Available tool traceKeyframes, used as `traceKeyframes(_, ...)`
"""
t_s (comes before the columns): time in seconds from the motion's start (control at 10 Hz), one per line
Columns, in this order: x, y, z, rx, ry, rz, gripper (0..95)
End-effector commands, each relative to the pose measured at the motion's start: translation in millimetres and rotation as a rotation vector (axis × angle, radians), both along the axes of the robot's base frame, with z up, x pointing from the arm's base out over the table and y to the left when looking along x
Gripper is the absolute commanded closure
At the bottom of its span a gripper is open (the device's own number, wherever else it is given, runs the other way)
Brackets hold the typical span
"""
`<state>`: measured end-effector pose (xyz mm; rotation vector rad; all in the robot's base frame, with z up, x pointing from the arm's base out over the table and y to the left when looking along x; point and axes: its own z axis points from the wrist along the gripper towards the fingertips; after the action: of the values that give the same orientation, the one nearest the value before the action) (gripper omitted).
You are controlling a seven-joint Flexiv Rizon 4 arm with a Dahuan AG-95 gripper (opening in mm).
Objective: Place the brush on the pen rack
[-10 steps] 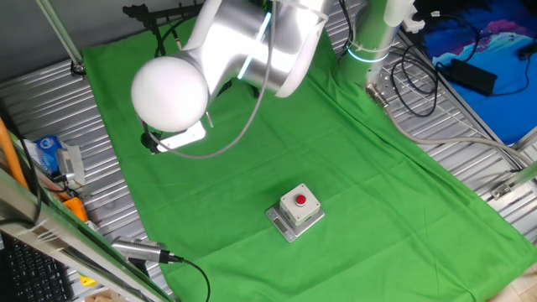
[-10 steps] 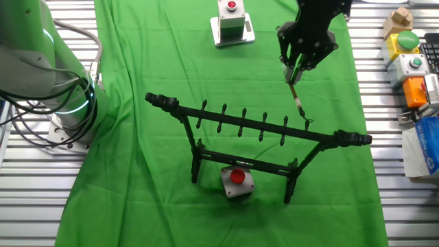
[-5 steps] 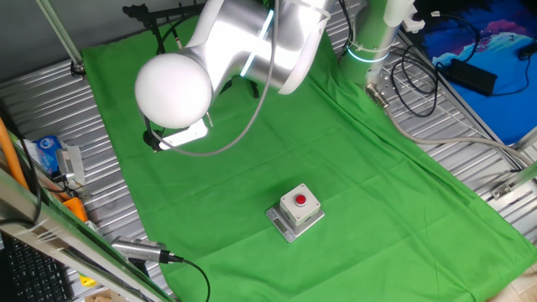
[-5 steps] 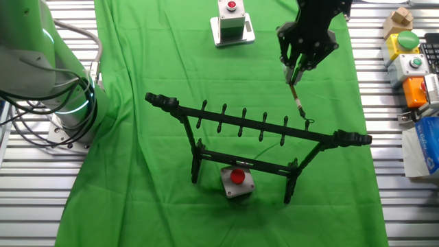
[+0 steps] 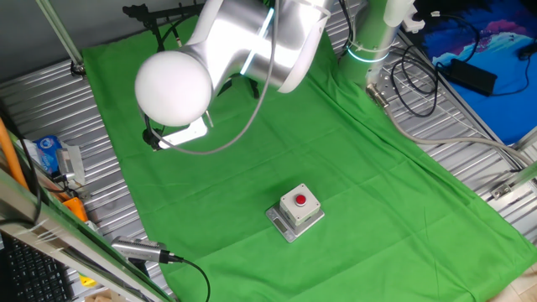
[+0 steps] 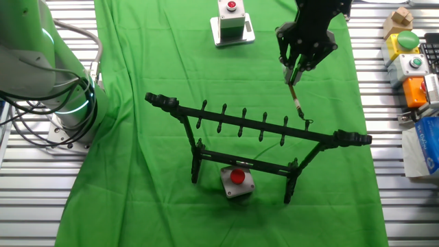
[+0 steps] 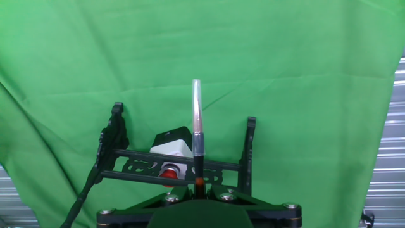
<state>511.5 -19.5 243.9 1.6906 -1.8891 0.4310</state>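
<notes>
Hand view shows the tool (image 7: 198, 190) clenched on the brush (image 7: 197, 126), seemingly light, stiff, gripped low near its dark end.

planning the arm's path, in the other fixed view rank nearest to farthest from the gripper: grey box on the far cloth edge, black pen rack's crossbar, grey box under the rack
From the gripper:
1. Black thin-barred pen rack's crossbar, just below the held brush.
2. Grey red-button box at the cloth's far edge, to its left; close to the first.
3. Grey red-button box under the rack, plainly farthest.

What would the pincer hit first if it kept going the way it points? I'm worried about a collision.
Probably the pen rack: the brush held in the pincer points at its top bar. Depth is uncertain.
</notes>
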Motion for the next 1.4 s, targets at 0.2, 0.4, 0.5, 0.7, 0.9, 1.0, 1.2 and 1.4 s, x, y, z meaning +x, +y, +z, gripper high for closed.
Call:
traceKeyframes(0.2, -0.5, -0.8, -1.5, 0.008, 0.0, 0.006, 95.0)
traceKeyframes(0.4, -1.3, -1.3, -2.4, 0.009, -0.001, 0.006, 95.0)
traceKeyframes(0.5, -1.3, -1.3, -2.5, 0.011, -0.002, 0.006, 95.0)
traceKeyframes(0.7, -0.9, -1.7, -3.3, 0.013, 0.0, 0.006, 95.0)
traceKeyframes(0.9, -1.2, -1.4, -2.6, 0.011, 0.004, 0.002, 95.0)
traceKeyframes(1.0, -1.2, -1.2, -2.2, 0.011, 0.005, 0.001, 95.0)
traceKeyframes(1.2, 1.7, 0.4, 0.6, 0.008, 0.011, 0.002, 95.0)
traceKeyframes(1.4, 4.1, 1.3, 1.9, 0.01, 0.013, 0.006, 95.0)
